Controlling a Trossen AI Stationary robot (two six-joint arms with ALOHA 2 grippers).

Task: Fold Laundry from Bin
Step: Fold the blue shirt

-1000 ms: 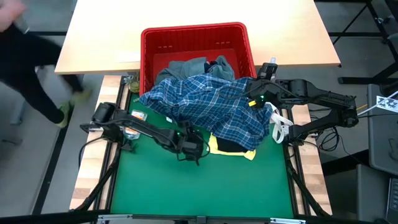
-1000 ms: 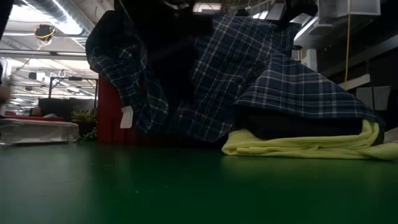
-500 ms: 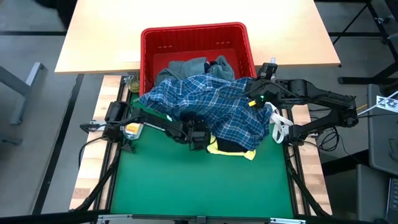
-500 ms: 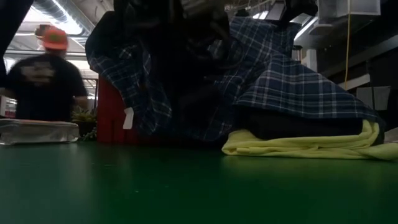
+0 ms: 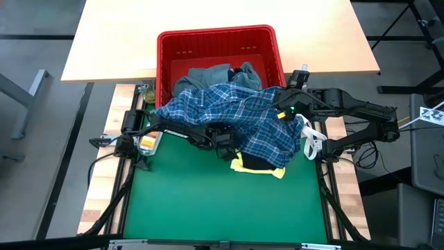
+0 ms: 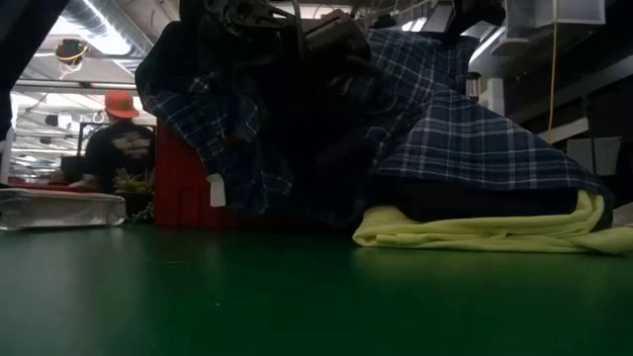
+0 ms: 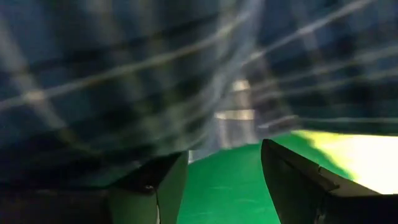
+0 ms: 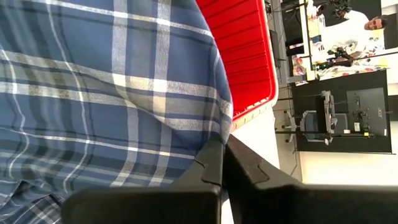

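plaid shirt: the blue-white plaid cotton shirt (image 5: 232,118) hangs over the front rim of the red slotted plastic basket (image 5: 216,43) and spills onto the green table (image 5: 222,201)
right gripper (image 8: 222,163): jaws pinched tight on the shirt's edge
left gripper (image 7: 217,171): jaws wide apart, holding nothing, right at the shirt's low hem
yellow garment (image 6: 495,227): small, soft, mostly buried under the shirt
basket contents: grey-blue garment (image 5: 208,73) only partly showing
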